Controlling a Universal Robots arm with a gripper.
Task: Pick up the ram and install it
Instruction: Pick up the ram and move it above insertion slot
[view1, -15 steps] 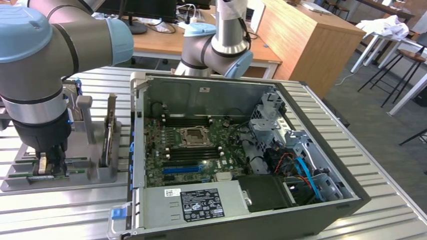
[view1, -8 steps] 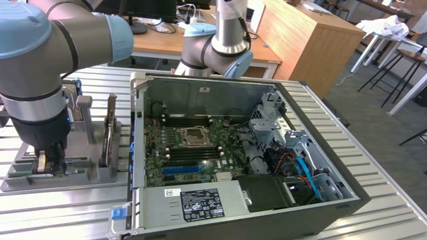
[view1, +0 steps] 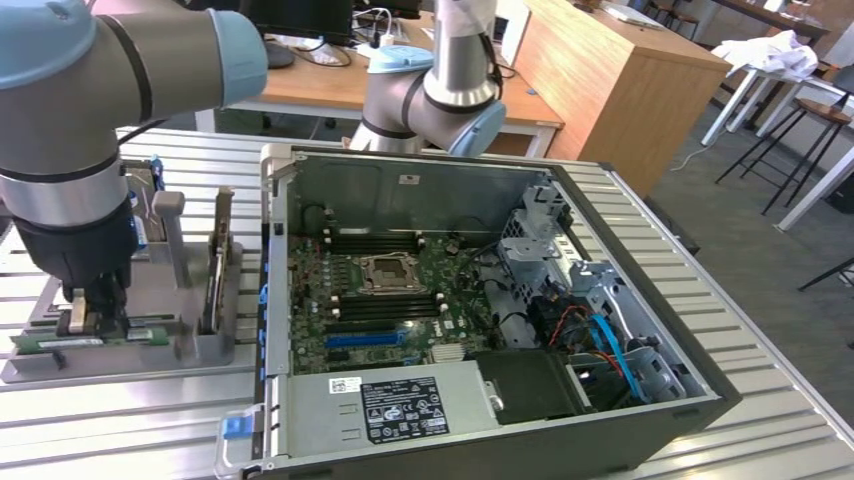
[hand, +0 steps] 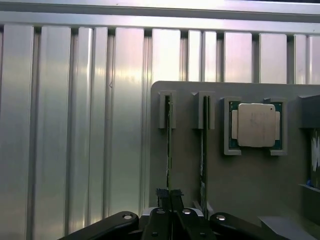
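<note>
The ram (hand: 169, 140) is a thin green stick standing on edge in a slot of the grey holder (hand: 225, 175). My gripper (hand: 168, 196) is shut on its middle, one finger on each face. In the exterior view the gripper (view1: 94, 318) reaches straight down onto the ram (view1: 127, 338) at the near end of the holder (view1: 180, 300), at that view's left. The stick still sits in the holder. A second thin stick (hand: 204, 145) stands in the neighbouring slot.
A square silver processor chip (hand: 256, 125) lies in a recess of the holder. The open computer case (view1: 674, 345) with its motherboard (view1: 380, 300) lies at the exterior view's right of the holder. All of this rests on a ribbed metal table (view1: 120, 430). Desks and stools stand behind.
</note>
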